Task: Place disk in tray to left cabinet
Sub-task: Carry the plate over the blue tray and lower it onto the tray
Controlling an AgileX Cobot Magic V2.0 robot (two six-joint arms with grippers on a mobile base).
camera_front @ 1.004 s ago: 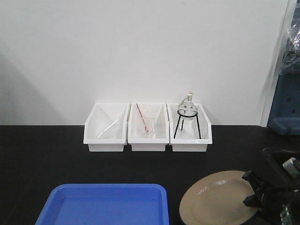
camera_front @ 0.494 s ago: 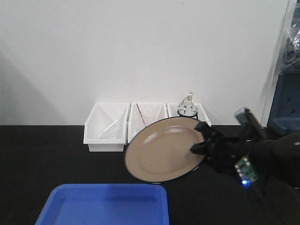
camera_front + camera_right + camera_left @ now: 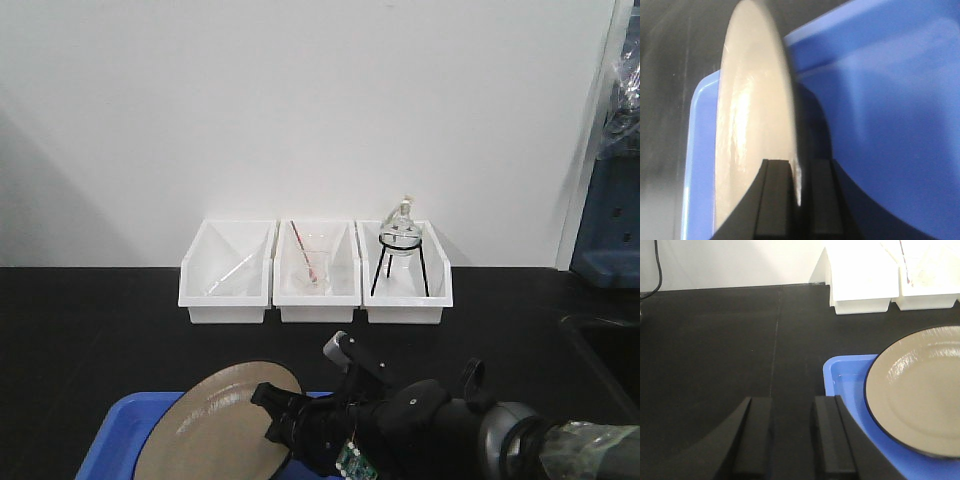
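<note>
right tool [image 3: 796, 172] is pinching the glossy tan round plate [image 3: 215, 425] tilted over the blue plastic tray [image 3: 100, 445] | left tool [image 3: 792, 440] is idling agape, empty | set-down and cabinet run pending, I reckon

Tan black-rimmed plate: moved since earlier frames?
Yes. The glossy tan plate went down and left, from in front of the white plastic bins to over the bright blue tray.

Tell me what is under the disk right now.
The blue tray lies beneath the disk, which the right tool holds tilted by its rim. The tray floor directly under the disk is covered, so anything there cannot be seen.
</note>
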